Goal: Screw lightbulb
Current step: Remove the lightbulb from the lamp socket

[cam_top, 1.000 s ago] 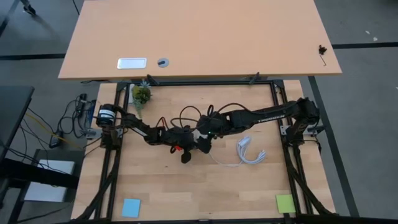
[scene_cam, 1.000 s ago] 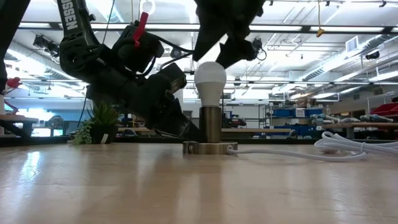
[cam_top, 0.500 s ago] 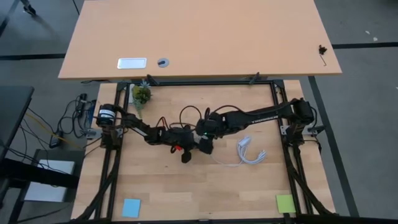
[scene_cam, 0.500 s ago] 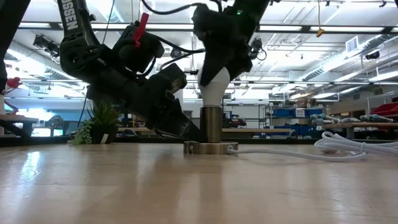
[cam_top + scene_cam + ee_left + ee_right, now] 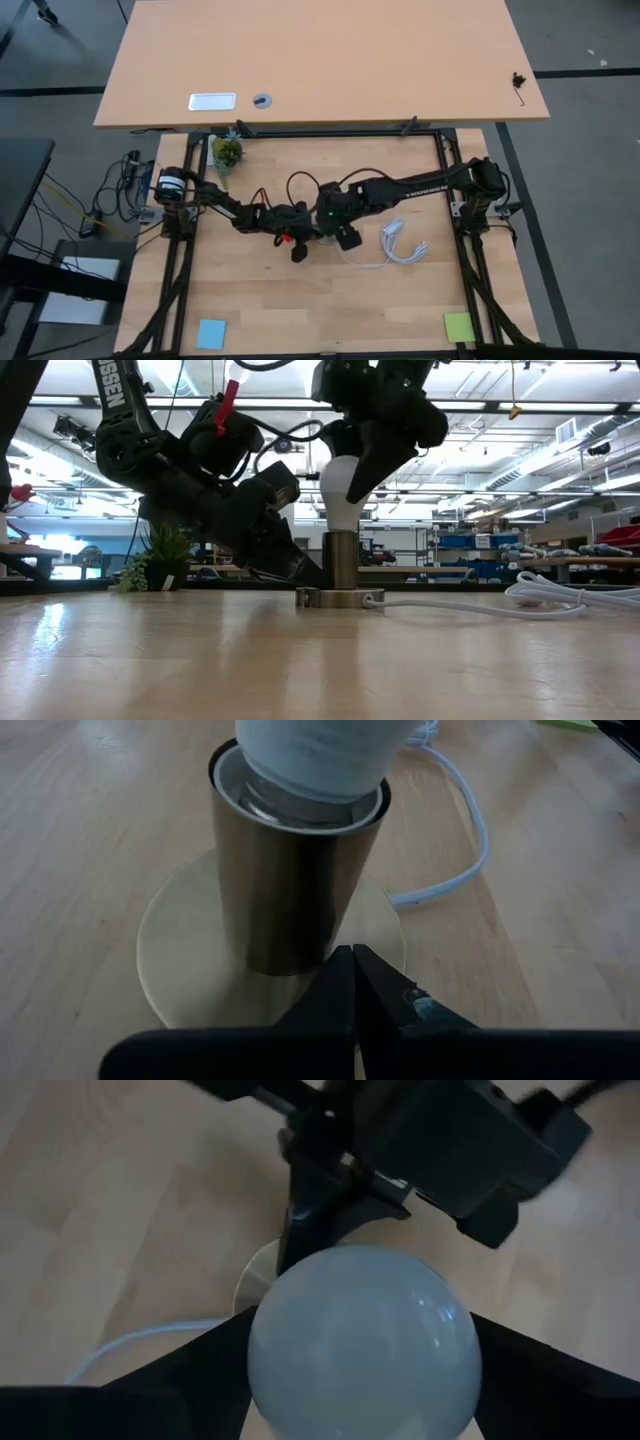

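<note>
- We see the small white pear-shaped lightbulb (image 5: 341,488) standing upright with its narrow base down in the brass-coloured cylindrical metal socket (image 5: 339,561), directly below the right end effector (image 5: 372,455).
- In the right wrist view the bulb's rounded head (image 5: 363,1342) fills the gap between that end effector's two dark fingers (image 5: 190,1370), which stand spread wide on either side of it; we cannot tell whether they press on the glass.
- The socket rises from a round flat metallic base disc (image 5: 180,935) that lies on the light wooden surface (image 5: 320,660).
- The left end effector (image 5: 354,982) sits low just beside the socket, its fingers pressed together with the tips at the disc's edge.
- A thin white cable (image 5: 450,605) runs from the disc away from the left end effector to a coiled white bundle (image 5: 402,243) near the right arm.
- A small green potted plant (image 5: 227,152) stands well behind the left arm.
</note>
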